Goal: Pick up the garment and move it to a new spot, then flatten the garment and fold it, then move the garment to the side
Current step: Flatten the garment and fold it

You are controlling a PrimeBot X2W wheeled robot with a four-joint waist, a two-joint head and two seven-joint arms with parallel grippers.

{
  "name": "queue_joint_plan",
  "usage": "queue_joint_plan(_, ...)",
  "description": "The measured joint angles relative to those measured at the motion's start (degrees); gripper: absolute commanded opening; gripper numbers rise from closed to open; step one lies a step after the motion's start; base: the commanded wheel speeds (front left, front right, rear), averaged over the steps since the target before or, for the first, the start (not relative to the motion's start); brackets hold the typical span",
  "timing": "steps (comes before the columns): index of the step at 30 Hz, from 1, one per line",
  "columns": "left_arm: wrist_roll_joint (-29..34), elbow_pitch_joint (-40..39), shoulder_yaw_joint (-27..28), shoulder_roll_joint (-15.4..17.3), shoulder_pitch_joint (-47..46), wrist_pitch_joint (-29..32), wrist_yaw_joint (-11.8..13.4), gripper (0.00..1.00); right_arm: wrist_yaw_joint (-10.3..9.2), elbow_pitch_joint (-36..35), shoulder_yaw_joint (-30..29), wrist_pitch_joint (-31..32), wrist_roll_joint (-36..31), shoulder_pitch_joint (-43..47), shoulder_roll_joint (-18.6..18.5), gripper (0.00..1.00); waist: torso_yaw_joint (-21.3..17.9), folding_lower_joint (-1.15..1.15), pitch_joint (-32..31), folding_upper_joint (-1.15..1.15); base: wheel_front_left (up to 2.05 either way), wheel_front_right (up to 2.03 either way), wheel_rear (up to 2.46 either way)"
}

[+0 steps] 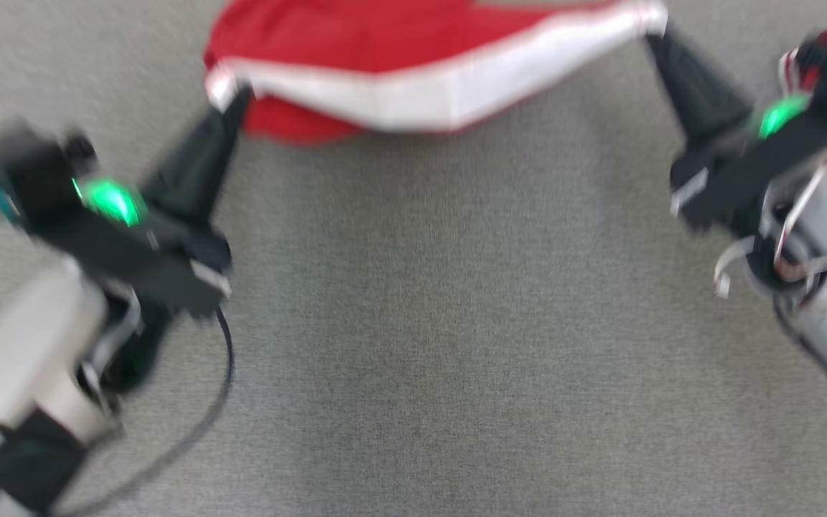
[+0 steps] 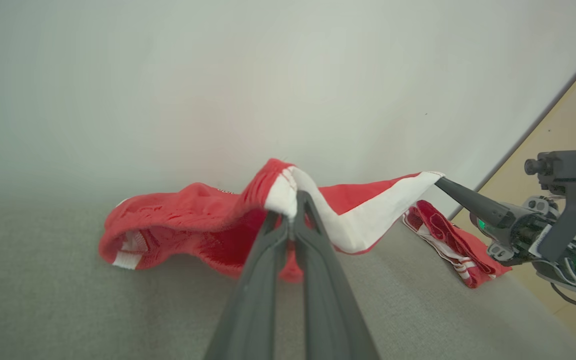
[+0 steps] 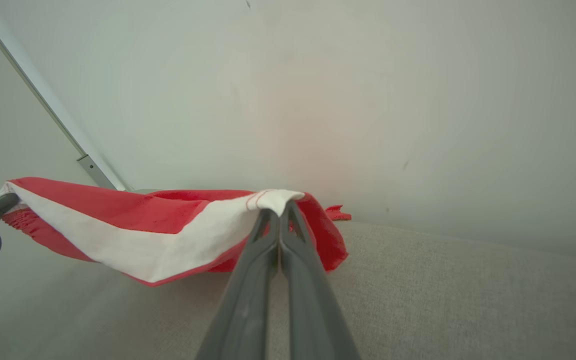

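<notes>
The garment point(image 1: 413, 79) is red with a broad white band and hangs stretched between my two grippers near the top of the head view. My left gripper point(image 1: 230, 97) is shut on its left white corner, and my right gripper point(image 1: 654, 32) is shut on its right white corner. In the left wrist view the garment point(image 2: 188, 225) droops onto the grey surface beyond my left gripper point(image 2: 292, 207), with my right gripper point(image 2: 440, 182) pinching the far end. The right wrist view has my right gripper point(image 3: 279, 209) clamped on the garment point(image 3: 143, 235), the white band sagging between the grips.
A grey fabric surface point(image 1: 413, 345) spreads under both arms. A second red and white cloth point(image 2: 448, 240) lies folded on the surface's right side, close to my right arm. A pale wall point(image 2: 268, 75) rises behind. A black cable point(image 1: 223, 359) loops by my left arm.
</notes>
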Motion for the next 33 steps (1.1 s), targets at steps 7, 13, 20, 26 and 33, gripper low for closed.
queue_joint_plan(7, 4.41, -3.24, 3.25, -2.22, 14.82, 0.0, 0.41, 0.0, 0.0, -6.06, 1.26, 1.33, 3.16, 11.73, -3.59, 0.0, 0.44, -0.01, -6.75, 0.0, 0.0, 0.0, 0.0)
queue_joint_plan(13, 6.48, -3.63, 4.43, -5.2, 24.42, 0.0, 0.38, 0.0, 0.0, -11.62, 0.56, 3.13, 6.02, 20.42, -6.91, 0.0, 0.72, -0.01, -11.94, -0.01, 0.0, 0.0, 0.0)
queue_joint_plan(20, 8.59, -2.58, 6.38, -8.43, 34.0, 0.0, 0.35, 0.0, -0.01, -16.37, -1.02, 4.97, 9.47, 29.96, -10.7, 0.0, 0.64, 0.0, -16.83, -0.01, 0.0, 0.0, 0.0)
queue_joint_plan(26, 10.91, -2.26, 9.22, -9.38, 40.73, 0.0, 0.78, 0.0, -0.01, -17.82, -2.7, 7.05, 11.43, 38.26, -12.83, 0.0, 0.75, 0.0, -20.02, -0.01, 0.0, 0.0, 0.0)
queue_joint_plan(33, 13.21, -1.93, 12.26, -8.35, 46.88, 0.0, 0.97, 0.0, -0.01, -19.33, -4.59, 10.84, 13.13, 45.64, -14.69, 0.0, 1.8, 0.01, -21.9, 0.0, 0.0, 0.0, 0.0)
